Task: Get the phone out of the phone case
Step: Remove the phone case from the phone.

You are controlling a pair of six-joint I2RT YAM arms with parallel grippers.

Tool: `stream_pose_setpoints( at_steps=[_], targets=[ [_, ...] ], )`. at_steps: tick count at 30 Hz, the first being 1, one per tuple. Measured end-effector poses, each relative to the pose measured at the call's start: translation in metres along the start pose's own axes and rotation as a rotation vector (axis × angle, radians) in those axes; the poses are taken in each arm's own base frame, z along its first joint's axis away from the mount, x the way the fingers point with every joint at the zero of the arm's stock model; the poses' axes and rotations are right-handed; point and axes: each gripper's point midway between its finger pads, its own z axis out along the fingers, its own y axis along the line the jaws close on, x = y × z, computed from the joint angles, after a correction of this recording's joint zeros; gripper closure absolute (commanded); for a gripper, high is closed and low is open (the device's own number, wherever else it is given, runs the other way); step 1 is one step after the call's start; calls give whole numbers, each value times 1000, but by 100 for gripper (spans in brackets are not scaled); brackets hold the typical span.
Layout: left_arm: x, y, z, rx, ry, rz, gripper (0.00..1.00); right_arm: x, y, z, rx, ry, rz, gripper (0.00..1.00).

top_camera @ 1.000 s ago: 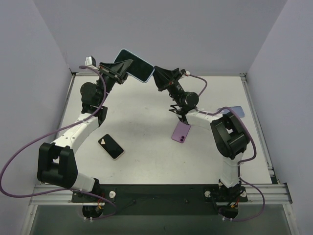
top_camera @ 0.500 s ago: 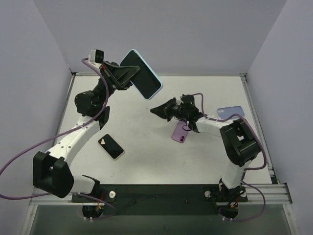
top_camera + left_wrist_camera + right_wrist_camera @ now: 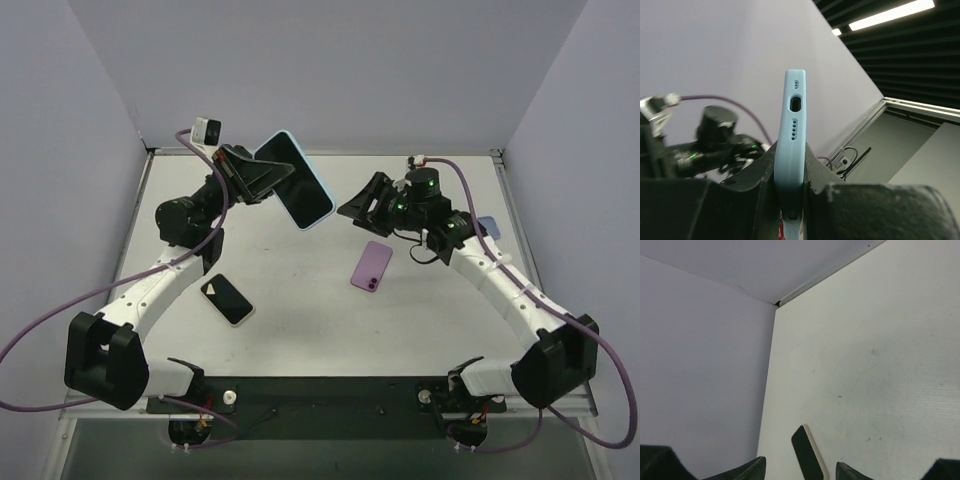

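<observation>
Surface (image 3: 300, 340): black phone (image 3: 227, 299) flat at left. Then left jaws clenched on blue phone case (image 3: 296, 180), phone inside, held tilted in the air. Purple phone (image 3: 372, 266) flat mid-surface; right jaws parted, empty, near it.

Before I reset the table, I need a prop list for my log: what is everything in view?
cased phone: 1, dark screen in a light blue case, held in the air over the back middle of the table
black phone: 1, black, flat on the table beside the left arm
purple phone-shaped item: 1, purple, flat near the table's middle
pale blue item: 1, far right, partly hidden by the right arm
table: 1, white
left hand: 1, black, clamped on the cased phone
right hand: 1, black, open, empty
</observation>
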Motion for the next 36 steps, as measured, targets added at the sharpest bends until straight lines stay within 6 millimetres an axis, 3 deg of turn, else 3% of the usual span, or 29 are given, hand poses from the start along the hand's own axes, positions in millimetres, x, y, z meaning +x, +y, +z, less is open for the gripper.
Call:
stream_pose_setpoints(
  at_steps=[9, 13, 18, 22, 26, 29, 36],
  targets=[
    [21, 94, -32, -254, 61, -69, 100, -18, 18, -76, 60, -148, -187, 28],
    [27, 129, -45, -339, 70, -115, 100, -20, 36, -96, 6, -176, -223, 15],
    [31, 155, -56, -395, 67, -159, 100, -15, 63, -103, -141, -150, -213, 14],
    [30, 159, -57, -396, 54, -179, 100, -7, 70, -88, -249, -87, -147, 31],
    [27, 158, -55, -372, 35, -193, 100, 6, 58, -61, -313, 0, -20, 51],
    [25, 164, -58, -384, 22, -204, 100, 9, 57, -52, -352, 33, 39, 56],
    [19, 170, -58, -390, -15, -218, 100, 7, 71, -60, -413, 30, 36, 61]
  ],
)
